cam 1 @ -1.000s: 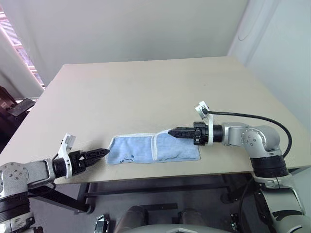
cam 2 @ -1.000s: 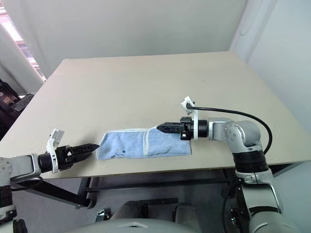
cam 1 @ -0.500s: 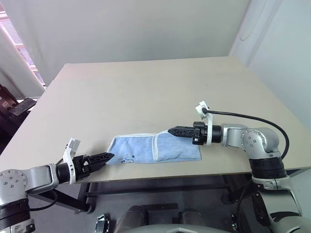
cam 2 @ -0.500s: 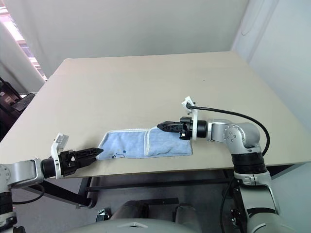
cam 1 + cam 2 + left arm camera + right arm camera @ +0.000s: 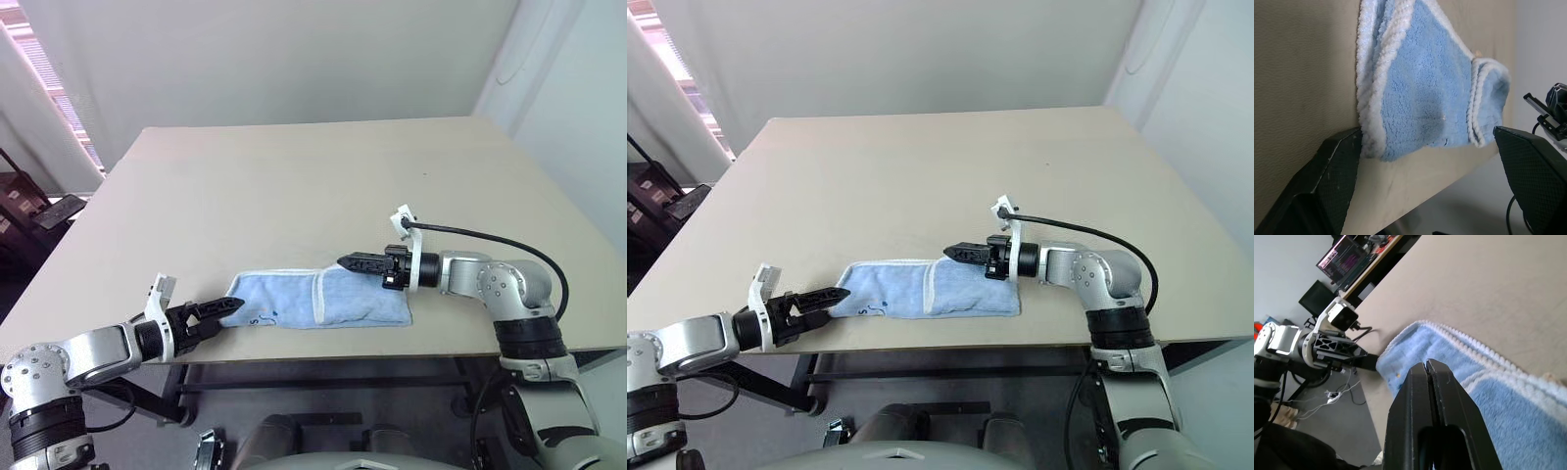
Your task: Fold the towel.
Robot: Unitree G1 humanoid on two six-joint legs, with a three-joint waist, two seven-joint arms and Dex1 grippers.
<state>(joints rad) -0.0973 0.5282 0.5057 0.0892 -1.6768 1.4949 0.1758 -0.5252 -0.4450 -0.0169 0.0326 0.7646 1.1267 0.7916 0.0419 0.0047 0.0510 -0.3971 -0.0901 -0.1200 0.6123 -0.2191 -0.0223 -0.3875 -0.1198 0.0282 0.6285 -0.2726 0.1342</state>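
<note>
Since a second ago, the left gripper [image 5: 227,308] is seen closer to the towel's left end, its tips now right at the cloth edge, while the towel itself lies where it did. On the left, that gripper is held low at the near edge of the table [image 5: 294,186], its two black fingers [image 5: 1334,166] spread wide; in the left wrist view the towel's [image 5: 318,298] bordered end sits in the gap between them, one finger just beside the white border, and nothing is clamped. In the middle, the light-blue towel is laid flat as a folded strip along the table's near edge, with a white stitched border crossing it partway along. On the right, the right gripper [image 5: 347,262] is pointed leftward over the towel's far edge, its fingers pressed together with no cloth between them. Its tips are held clear above the towel.
</note>
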